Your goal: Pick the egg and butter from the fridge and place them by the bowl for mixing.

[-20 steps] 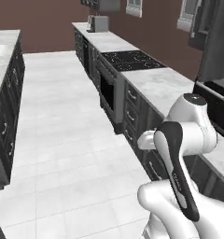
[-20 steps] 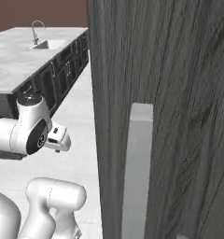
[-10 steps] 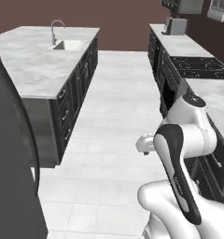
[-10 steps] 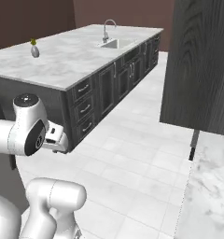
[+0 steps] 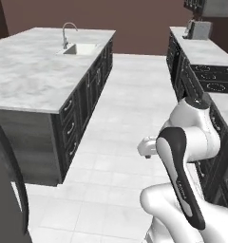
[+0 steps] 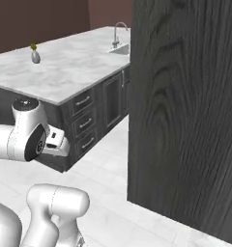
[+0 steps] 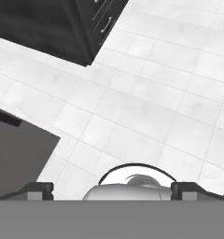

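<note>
The egg, the butter and the bowl are out of view. My gripper is open, its two dark fingertips standing wide apart with nothing between them, and it looks down at white floor tiles. The hand is tucked close to the folded arm, above the floor between the island and the right counter; from the other side the hand sits beside the arm's shoulder. A dark grey body with a long dark handle fills the lower left of the left base view. I cannot tell whether it is the fridge.
A marble-topped island with a sink and faucet stands to the left, with dark drawers below. A counter with a stove runs along the right. A tall dark wood-grain panel rises close on the right. A small vase stands on the island.
The whole picture has shifted in both base views, so the base has driven and turned; the island now lies ahead. The arm stays folded and the gripper stays open.
</note>
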Robot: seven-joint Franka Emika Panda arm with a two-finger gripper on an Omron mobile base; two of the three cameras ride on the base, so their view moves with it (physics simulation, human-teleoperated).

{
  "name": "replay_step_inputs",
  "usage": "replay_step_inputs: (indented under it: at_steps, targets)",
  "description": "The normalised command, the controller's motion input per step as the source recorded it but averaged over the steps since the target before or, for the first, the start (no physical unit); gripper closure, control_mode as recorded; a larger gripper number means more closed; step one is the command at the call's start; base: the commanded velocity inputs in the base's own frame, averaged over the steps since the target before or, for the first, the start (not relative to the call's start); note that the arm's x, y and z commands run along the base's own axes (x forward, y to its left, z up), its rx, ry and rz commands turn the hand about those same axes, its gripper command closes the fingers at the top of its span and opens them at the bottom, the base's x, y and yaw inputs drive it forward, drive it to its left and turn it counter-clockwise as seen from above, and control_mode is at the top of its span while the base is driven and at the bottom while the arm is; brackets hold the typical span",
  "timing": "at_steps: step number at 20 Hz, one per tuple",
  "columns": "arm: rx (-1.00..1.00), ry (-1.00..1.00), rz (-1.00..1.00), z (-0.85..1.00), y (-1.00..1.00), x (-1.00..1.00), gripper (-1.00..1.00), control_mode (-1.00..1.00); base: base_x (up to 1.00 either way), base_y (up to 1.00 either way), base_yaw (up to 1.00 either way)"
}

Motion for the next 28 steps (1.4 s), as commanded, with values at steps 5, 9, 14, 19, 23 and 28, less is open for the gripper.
replay_step_inputs:
  at_steps: [5, 9, 14, 19, 23, 28]
  targets:
    - [0.0, 0.0, 0.0, 0.0, 0.0, 0.0, -1.0, 1.0, 0.8, -0.05, 0.34]
    - [0.0, 0.0, 0.0, 0.0, 0.0, 0.0, -1.0, 1.0, 0.57, 0.0, 0.61]
    - [0.0, 0.0, 0.0, 0.0, 0.0, 0.0, -1.0, 1.0, 0.41, -0.04, 0.77]
    - [0.0, 0.0, 0.0, 0.0, 0.0, 0.0, -1.0, 1.0, 0.52, -0.05, 0.69]
    - [0.0, 0.0, 0.0, 0.0, 0.0, 0.0, -1.0, 1.0, 0.64, -0.22, 0.42]
    - [0.0, 0.0, 0.0, 0.0, 0.0, 0.0, -1.0, 1.0, 0.64, -0.35, 0.22]
